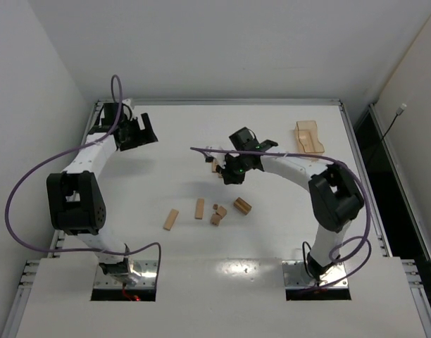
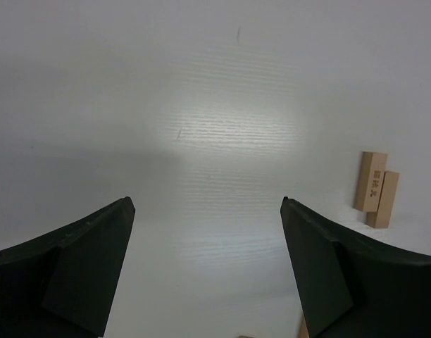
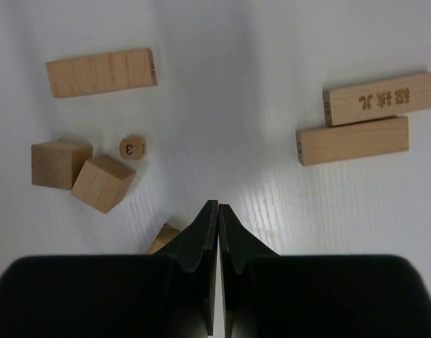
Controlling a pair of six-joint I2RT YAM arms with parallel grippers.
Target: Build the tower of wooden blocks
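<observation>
— Which container is seen, and what is held in it?

— One amber box (image 1: 308, 137) is seen on the tabletop (image 1: 272, 239), at 2 o'clock from the middle in the top view. Its inside is too small there to be made out.

— Where are the wood blocks (image 1: 221, 210) found?

— They are laid loose near the middle. In the top view a plank (image 1: 171, 219), a second plank (image 1: 199, 208) and a cylinder (image 1: 242, 205) are spread in a row. Two cubes (image 3: 103, 183) are set touching each other, between the second plank and the cylinder. A small round piece (image 3: 133, 147) marked 13 is set just beside them. A pair of planks (image 3: 353, 141) is laid side by side, touching, at 2 o'clock in the right wrist view.

— How are the end effectors held?

— The left end effector (image 2: 207, 205) is spread wide above the tabletop, at 10 o'clock in the top view. The right end effector (image 3: 217, 208) is pressed together, tips meeting, between the cubes and the pair. Whether the tabletop is touched cannot be told.

— What is hidden or cut off?

— One block (image 3: 165, 238) is half covered by the right fingers, so its shape cannot be told. The upper plank of the pair is cut by the frame edge at 3 o'clock.
</observation>
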